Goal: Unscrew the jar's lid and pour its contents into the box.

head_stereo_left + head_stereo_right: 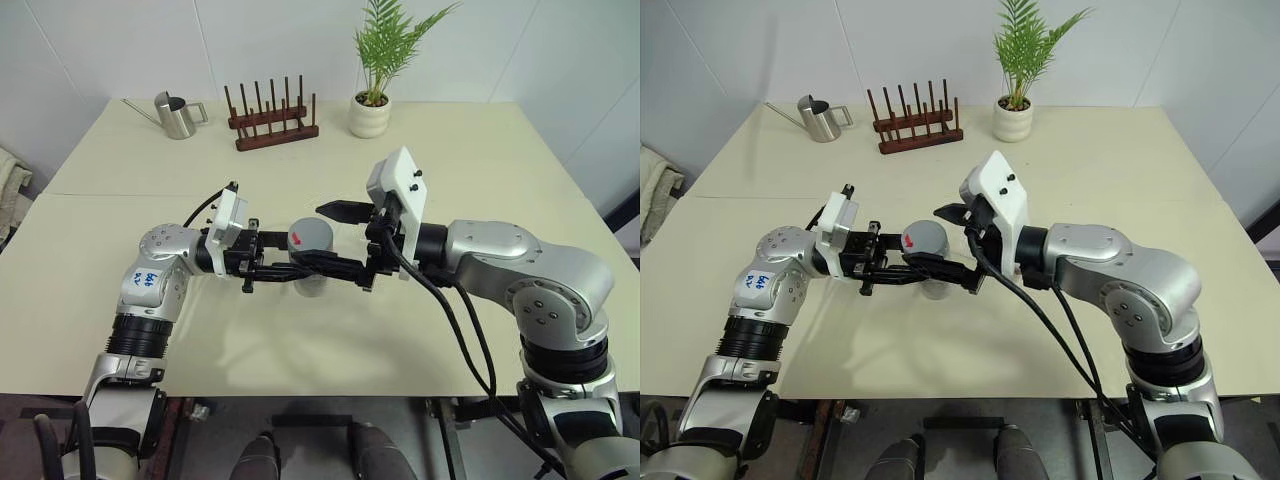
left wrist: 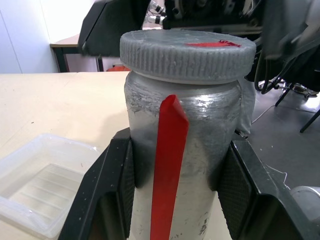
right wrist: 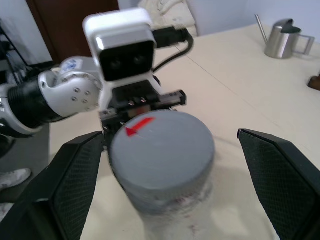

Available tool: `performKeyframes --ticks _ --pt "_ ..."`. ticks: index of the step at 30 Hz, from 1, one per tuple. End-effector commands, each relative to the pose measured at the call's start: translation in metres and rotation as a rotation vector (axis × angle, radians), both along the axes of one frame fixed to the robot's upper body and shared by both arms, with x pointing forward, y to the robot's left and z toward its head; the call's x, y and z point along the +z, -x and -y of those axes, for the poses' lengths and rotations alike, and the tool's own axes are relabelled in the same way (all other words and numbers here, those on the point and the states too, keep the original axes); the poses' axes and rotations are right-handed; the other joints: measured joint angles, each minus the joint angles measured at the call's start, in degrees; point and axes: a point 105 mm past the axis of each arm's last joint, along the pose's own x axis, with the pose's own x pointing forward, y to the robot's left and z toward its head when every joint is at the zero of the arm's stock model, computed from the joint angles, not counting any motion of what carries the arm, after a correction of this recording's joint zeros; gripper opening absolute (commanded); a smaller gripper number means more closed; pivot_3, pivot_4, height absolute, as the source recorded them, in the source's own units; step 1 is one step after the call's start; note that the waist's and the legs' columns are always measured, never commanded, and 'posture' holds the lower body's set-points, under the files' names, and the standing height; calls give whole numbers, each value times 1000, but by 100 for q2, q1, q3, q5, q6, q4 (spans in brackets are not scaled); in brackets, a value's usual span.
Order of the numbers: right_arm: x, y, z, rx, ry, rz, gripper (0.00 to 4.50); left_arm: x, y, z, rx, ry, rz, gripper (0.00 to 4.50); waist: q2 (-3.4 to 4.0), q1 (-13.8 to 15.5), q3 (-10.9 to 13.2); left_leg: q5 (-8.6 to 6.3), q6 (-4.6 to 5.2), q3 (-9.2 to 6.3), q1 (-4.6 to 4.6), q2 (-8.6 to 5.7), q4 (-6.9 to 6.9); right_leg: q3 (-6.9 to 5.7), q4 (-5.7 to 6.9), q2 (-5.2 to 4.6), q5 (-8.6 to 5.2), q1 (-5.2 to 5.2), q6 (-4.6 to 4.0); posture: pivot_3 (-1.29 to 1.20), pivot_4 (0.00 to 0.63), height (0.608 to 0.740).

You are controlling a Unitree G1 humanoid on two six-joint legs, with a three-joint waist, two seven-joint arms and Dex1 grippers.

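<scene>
One jar [image 1: 312, 262], upright above the table [image 1: 450, 150] with its one lid [image 2: 187, 53] still on, clamped in left gripper [image 1: 285, 268]; right gripper [image 3: 165, 185] spread wide around lid, not touching, so next: close, twist off; one box [image 2: 37, 177] beside jar.

Left hand [image 2: 177, 170] is clamping the jar [image 2: 200, 130] upright between both fingers [image 2: 107, 195]; the lid [image 2: 187, 55] is sitting on. The box [image 2: 30, 200] is lying beside it on the worktop [image 2: 60, 105].
</scene>
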Motion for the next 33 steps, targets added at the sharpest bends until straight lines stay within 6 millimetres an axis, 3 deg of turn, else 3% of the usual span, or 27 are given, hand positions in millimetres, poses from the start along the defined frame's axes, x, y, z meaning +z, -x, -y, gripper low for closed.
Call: performKeyframes --ticks 1,10,12,24,29,33 --pt "10 5 -2 19 0 56 4463 8 4 1 -10 3 52 1849 0 -2 0 0 0 0 0 0 0 0 0 0 0 0 0 0 150 740" --pt "10 6 -2 23 11 62 4463 8 3 2 -7 6 54 1849 0 -2 0 0 0 0 0 0 0 0 1 0 0 0 0 0 150 740" --pt "10 6 -2 23 9 67 4086 8 3 2 -6 6 55 1849 0 -2 0 0 0 0 0 0 0 0 1 0 0 0 0 0 150 740" --pt "13 7 -2 31 1 78 4086 8 2 2 -5 6 52 1849 0 -2 0 0 0 0 0 0 0 0 0 0 0 0 0 0 150 740" --pt "15 9 -3 45 -11 81 2864 8 2 2 -5 6 53 1849 0 -3 0 0 0 0 0 0 0 0 0 1 0 0 0 0 150 740" --pt "16 10 -3 47 -13 88 2864 8 2 2 -3 7 52 1849 0 -2 0 0 0 0 0 0 0 0 0 0 0 0 0 0 150 740"
